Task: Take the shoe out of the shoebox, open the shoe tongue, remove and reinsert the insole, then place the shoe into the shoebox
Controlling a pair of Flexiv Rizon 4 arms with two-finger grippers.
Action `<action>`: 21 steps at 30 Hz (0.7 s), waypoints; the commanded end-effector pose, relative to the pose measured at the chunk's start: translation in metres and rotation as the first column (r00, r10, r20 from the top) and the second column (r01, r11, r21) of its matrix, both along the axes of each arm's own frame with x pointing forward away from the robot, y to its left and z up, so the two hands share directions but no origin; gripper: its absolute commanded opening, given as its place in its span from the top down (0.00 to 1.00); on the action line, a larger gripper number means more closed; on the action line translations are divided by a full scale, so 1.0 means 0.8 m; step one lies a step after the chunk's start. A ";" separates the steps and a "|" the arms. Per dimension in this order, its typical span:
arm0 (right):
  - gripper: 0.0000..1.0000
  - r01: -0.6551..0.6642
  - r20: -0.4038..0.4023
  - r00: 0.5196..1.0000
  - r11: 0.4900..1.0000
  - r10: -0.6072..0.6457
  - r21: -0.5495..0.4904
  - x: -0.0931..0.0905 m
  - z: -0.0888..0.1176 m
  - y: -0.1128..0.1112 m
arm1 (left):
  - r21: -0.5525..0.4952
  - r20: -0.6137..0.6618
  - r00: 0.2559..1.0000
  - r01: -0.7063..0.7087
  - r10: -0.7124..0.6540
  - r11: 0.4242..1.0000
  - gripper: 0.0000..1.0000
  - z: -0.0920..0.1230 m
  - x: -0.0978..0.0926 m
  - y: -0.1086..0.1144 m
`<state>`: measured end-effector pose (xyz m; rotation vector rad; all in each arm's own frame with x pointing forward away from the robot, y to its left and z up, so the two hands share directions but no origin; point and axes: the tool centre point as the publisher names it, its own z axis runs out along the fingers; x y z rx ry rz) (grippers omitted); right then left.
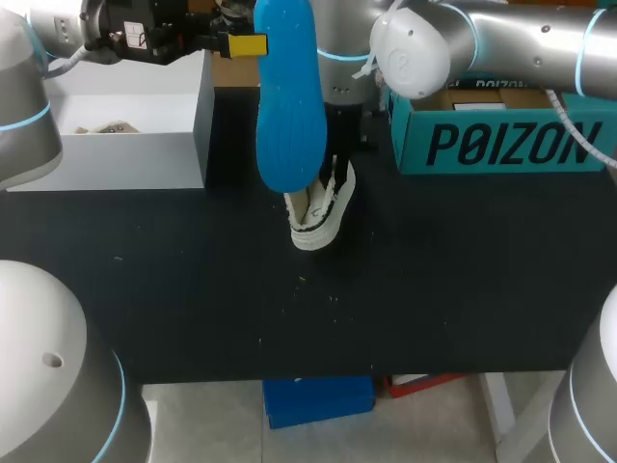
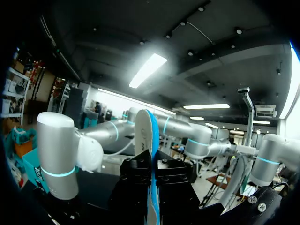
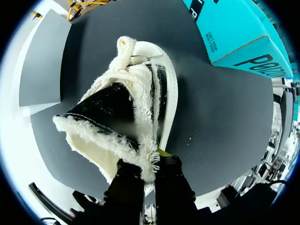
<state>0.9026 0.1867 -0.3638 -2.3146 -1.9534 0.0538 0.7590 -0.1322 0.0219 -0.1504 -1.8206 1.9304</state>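
While aloft, insole [image 1: 289, 106] edge-on between left jaws.

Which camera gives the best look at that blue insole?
The head view: most of the blue insole shows broadside, held up near the shoe. The left wrist view catches its thin edge and part of its pale face; the right wrist view shows the shoe but no insole.

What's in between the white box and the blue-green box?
The blue insole, in the left gripper, and the fuzzy shoe, in the right gripper. The head view shows it.
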 end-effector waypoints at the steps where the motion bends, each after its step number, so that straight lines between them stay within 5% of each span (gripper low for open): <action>1: 1.00 0.099 0.006 0.995 0.994 -0.099 0.042 -0.008 -0.022 0.000 | 0.002 0.000 1.000 -0.002 0.002 1.000 1.00 -0.001 -0.001 0.000; 21: 1.00 0.064 0.024 0.998 0.998 -0.064 0.020 -0.020 -0.036 -0.019 | 0.002 0.000 1.000 -0.002 0.002 1.000 1.00 -0.001 -0.001 0.000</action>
